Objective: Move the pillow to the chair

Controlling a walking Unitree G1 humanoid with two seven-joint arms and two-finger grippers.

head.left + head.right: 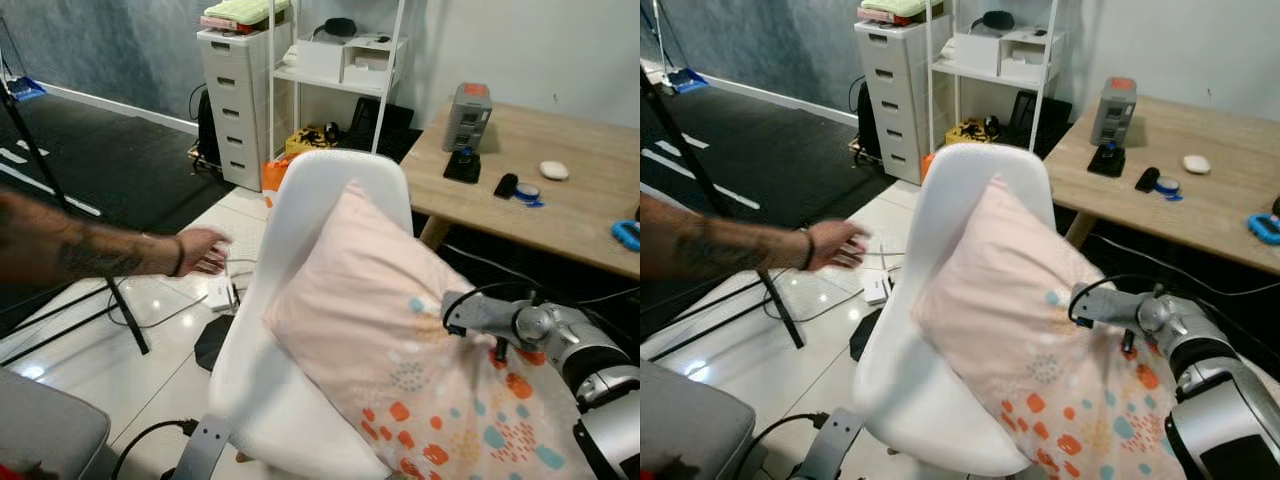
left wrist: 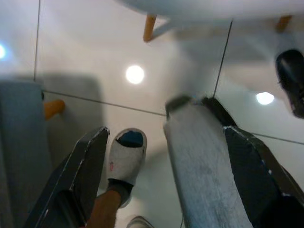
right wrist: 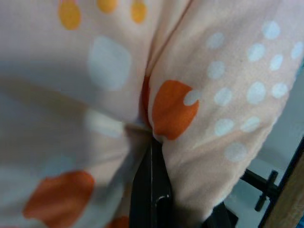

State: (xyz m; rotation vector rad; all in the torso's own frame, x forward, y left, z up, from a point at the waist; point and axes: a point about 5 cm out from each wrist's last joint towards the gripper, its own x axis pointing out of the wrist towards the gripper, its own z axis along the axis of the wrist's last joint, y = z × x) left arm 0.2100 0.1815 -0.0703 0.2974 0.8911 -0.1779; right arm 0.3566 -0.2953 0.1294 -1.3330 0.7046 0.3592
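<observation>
A pale pink pillow [image 1: 400, 340] with orange and teal dots leans against the backrest of a white shell chair [image 1: 300, 230], its lower part lying across the seat. My right gripper [image 1: 455, 315] reaches in from the right and is shut on a fold of the pillow; in the right wrist view the fabric [image 3: 190, 95] bunches around one black finger [image 3: 152, 204]. My left gripper [image 2: 171, 180] hangs high over the tiled floor, its two black fingers [image 2: 85, 175] spread open. A blurred grey shape [image 2: 204, 166] lies beyond them.
A person's forearm [image 1: 110, 250] reaches in from the left toward the chair, and a slippered foot [image 2: 126, 156] stands below my left gripper. Behind are a wooden table [image 1: 570, 190], white drawers [image 1: 240, 90] and a shelf [image 1: 340, 60]. Cables and a tripod leg [image 1: 125, 315] cross the floor.
</observation>
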